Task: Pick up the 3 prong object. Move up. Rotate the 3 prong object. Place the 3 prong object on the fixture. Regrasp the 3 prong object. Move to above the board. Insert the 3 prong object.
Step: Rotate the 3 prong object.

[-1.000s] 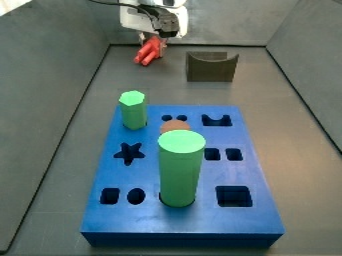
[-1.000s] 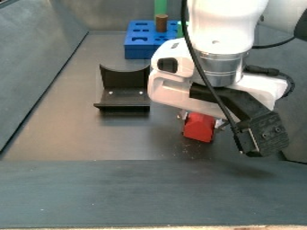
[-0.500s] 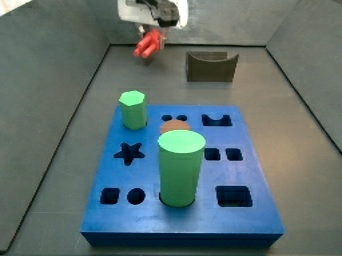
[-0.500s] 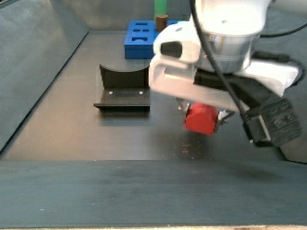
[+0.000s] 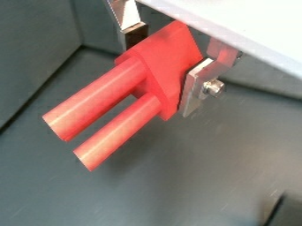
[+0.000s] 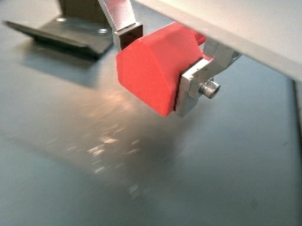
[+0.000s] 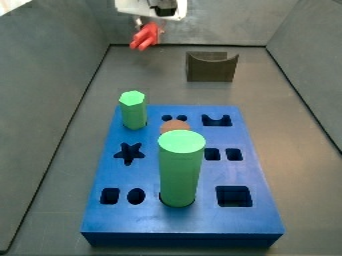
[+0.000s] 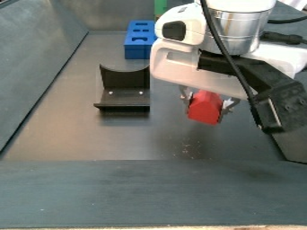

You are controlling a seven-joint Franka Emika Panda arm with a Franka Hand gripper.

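- The gripper (image 5: 165,48) is seen in both wrist views with its jaws closed on the 3 prong object (image 5: 130,97), whose red body is clamped between the silver fingers (image 5: 199,84).
- Two round red prongs are shown in a wrist view, pointing away from the fingers; a third cannot be made out.
- In a wrist view (image 6: 165,62) the flat red face of the object (image 6: 151,75) is seen, with grey floor beneath and no contact with it.
- In a side view the gripper (image 7: 148,22) is held high at the far end of the floor, with the object (image 7: 144,36) hanging under it, clear of the floor.
- The fixture (image 7: 211,66) stands near the object, to one side, apart from it; it is also seen in another side view (image 8: 122,88).
- The board (image 7: 181,190) lies well apart from the gripper, at the near end.
- A green hexagonal peg (image 7: 132,109) and a big green cylinder (image 7: 181,168) stand upright in the board.
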